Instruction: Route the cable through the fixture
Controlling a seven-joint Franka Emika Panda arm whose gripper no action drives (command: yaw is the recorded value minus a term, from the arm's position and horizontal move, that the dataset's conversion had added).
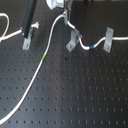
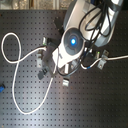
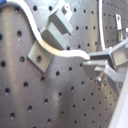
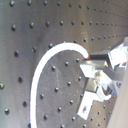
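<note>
The tool [image 3: 92, 61] grips the cable [image 1: 37, 75] above the middle clip [image 1: 72, 41]; the blue-banded stretch looks routed, the rest remains.

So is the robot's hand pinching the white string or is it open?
Pinching. In the first wrist view the hand is shut on the cable, which passes between the fingers.
</note>
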